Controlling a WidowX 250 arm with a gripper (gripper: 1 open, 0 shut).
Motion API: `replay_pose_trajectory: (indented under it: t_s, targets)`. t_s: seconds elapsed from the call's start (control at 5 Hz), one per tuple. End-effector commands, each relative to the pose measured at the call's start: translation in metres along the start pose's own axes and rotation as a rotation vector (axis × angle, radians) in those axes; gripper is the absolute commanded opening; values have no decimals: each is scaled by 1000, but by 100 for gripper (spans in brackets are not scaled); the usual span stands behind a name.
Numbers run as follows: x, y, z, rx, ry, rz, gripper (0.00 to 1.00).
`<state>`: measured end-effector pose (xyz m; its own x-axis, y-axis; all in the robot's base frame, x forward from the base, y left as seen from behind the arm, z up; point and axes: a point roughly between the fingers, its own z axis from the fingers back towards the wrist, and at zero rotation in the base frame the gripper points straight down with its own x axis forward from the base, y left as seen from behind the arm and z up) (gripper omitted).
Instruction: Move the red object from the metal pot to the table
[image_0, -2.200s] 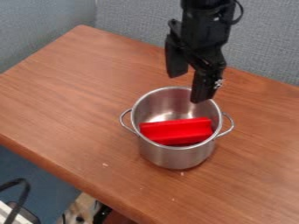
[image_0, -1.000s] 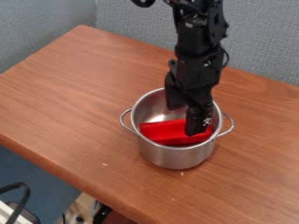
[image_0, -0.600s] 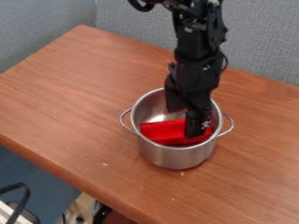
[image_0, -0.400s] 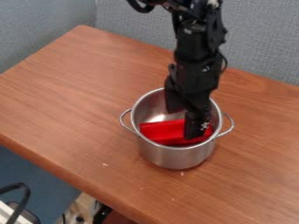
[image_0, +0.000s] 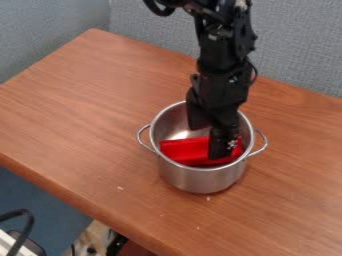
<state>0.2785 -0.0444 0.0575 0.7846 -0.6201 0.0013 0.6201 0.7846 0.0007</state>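
The pot (image_0: 203, 150) stands on the counter (image_0: 80, 95), toward its near right part, and serves as the landmark here. It is a shiny steel round pot with straight sides and 2 small loop handles at the rim, 1 on its left and 1 on its right.

The red block (image_0: 191, 150) lies inside the pot, across its bottom, running from the left inner wall toward the right one. Its right part is hidden behind the arm.

The black arm reaches down from above the pot, and its gripper (image_0: 215, 138) points straight down into the pot's right half. The fingers (image_0: 223, 141) are spread wide, with 1 in front of the red block and the other farther back, so the block's right part sits about between them. Whether the fingers touch the block cannot be told from this view; nothing is clamped.

Left of the pot, the counter is reddish-brown wood grain with a darker edge. Behind the pot, beyond the counter's far edge, is a grey-blue wall. Below the counter's near edge, left of the pot, a black looped handle shows.
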Motion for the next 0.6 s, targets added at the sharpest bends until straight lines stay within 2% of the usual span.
replay_pose_trajectory:
  t_s: [0.0, 0.4]
  targets:
    - [0, 5, 5, 7, -21, 17, 100]
    - [-1, 7, 3, 1, -17, 25, 100]
